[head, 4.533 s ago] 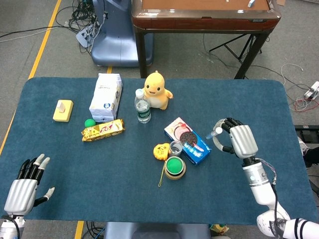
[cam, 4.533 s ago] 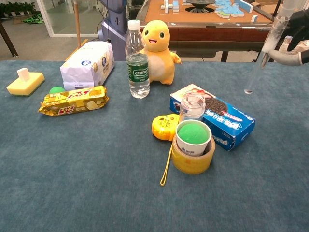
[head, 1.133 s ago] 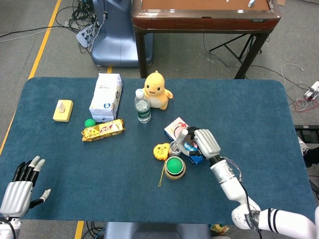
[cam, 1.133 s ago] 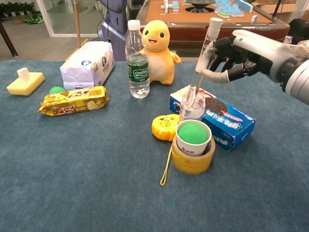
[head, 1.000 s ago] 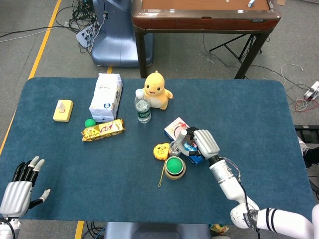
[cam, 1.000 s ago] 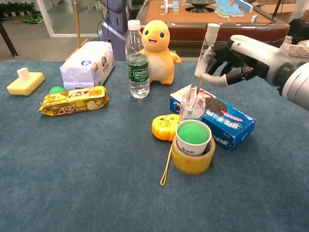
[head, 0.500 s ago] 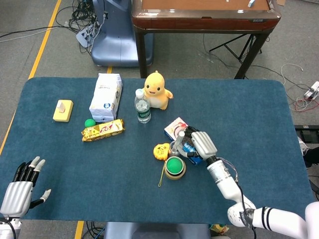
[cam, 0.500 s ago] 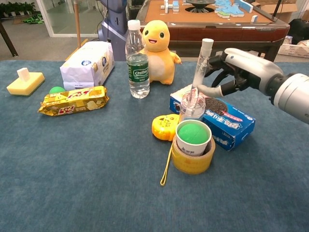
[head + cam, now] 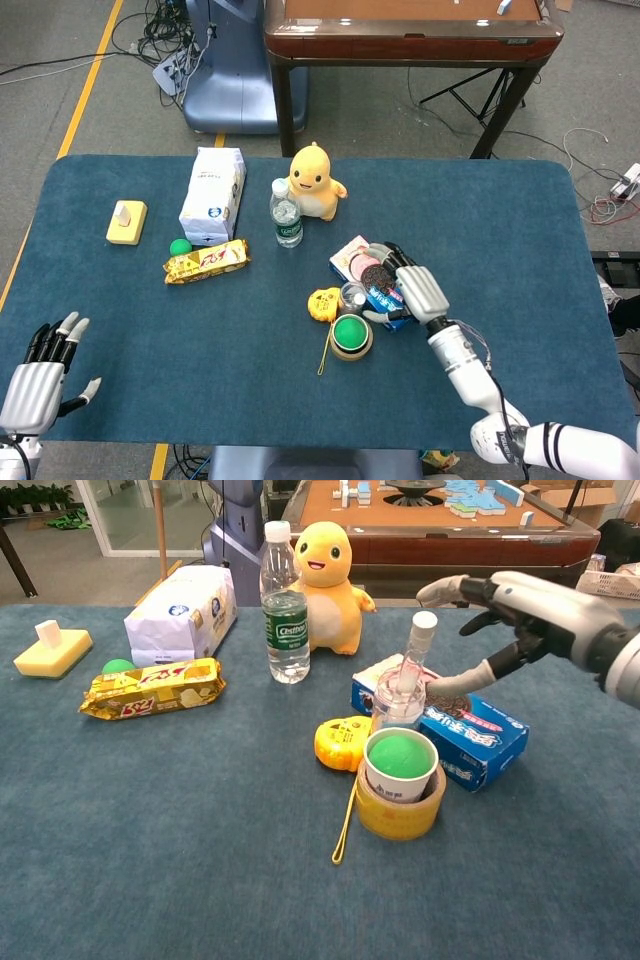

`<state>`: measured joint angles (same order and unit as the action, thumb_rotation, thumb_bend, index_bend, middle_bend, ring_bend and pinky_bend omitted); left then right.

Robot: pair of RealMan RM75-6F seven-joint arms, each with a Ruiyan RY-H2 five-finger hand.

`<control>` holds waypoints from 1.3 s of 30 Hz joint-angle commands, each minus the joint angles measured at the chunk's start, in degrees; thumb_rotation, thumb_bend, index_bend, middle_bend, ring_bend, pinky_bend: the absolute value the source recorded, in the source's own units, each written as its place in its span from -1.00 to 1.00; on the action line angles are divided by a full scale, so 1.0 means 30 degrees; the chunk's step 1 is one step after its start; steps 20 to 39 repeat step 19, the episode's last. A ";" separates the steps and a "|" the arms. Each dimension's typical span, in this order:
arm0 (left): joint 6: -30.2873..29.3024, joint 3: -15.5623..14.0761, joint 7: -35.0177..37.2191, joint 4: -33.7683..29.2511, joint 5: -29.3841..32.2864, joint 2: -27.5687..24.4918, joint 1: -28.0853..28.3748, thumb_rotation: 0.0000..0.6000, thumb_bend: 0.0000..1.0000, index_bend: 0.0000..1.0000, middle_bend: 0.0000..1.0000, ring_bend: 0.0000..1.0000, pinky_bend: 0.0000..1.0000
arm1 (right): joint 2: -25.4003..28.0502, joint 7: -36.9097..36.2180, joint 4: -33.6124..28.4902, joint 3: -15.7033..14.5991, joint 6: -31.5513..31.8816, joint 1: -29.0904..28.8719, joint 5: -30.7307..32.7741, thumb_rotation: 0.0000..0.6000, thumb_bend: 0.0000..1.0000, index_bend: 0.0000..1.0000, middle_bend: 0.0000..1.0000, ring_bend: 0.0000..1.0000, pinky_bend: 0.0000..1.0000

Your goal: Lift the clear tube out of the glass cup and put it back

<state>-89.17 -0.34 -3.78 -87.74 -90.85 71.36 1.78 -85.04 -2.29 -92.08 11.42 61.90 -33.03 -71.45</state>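
The clear tube [image 9: 412,658] with a white cap stands tilted inside the small glass cup [image 9: 398,706], which sits against the blue cookie box [image 9: 470,735]. From above, the glass cup [image 9: 353,297] shows just left of that box. My right hand [image 9: 505,620] hovers to the right of the tube with its fingers spread, holding nothing; the thumb reaches toward the cup but stays apart from the tube. In the head view, the right hand [image 9: 408,284] lies over the cookie box. At the table's near left corner my left hand [image 9: 38,375] hovers open.
A green-topped cup in a yellow tape roll [image 9: 400,785] and a small orange-yellow pumpkin toy [image 9: 343,742] sit just in front of the glass cup. A water bottle [image 9: 286,605], yellow plush [image 9: 330,575], white bag [image 9: 180,615], snack packet [image 9: 152,688], green ball [image 9: 117,666] and yellow block [image 9: 52,650] lie further left.
The right hand carried the tube from the right, lowered it into the glass cup, then let go and spread its fingers, drawing slightly right. The left hand stayed put.
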 commanded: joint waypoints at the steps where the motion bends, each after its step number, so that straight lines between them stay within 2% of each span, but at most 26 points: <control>1: 0.0040 0.0032 -0.0049 -0.0049 -0.0033 -0.0034 0.0062 1.00 -0.46 -1.00 -1.00 -1.00 -1.00 | 0.1389 0.1007 -0.1217 -0.0422 0.1517 0.1065 -0.0601 1.00 -0.73 -0.71 -0.77 -0.92 -0.69; 10: 0.0202 0.0159 -0.0453 -0.0455 -0.0147 -0.0177 0.0331 1.00 -0.46 -1.00 -1.00 -1.00 -1.00 | 0.4514 0.2784 -0.3428 -0.1739 0.5076 0.4028 -0.1451 1.00 -0.67 -0.71 -0.76 -0.92 -0.69; 19: 0.0259 0.0175 -0.0966 -0.0941 -0.0321 -0.0278 0.0498 1.00 -0.46 -1.00 -1.00 -1.00 -1.00 | 0.6428 0.2356 -0.4137 -0.3235 0.7770 0.7037 -0.2240 1.00 -0.62 -0.71 -0.74 -0.92 -0.69; 39: 0.0259 0.0175 -0.0966 -0.0941 -0.0321 -0.0278 0.0498 1.00 -0.46 -1.00 -1.00 -1.00 -1.00 | 0.6428 0.2356 -0.4137 -0.3235 0.7770 0.7037 -0.2240 1.00 -0.62 -0.71 -0.74 -0.92 -0.69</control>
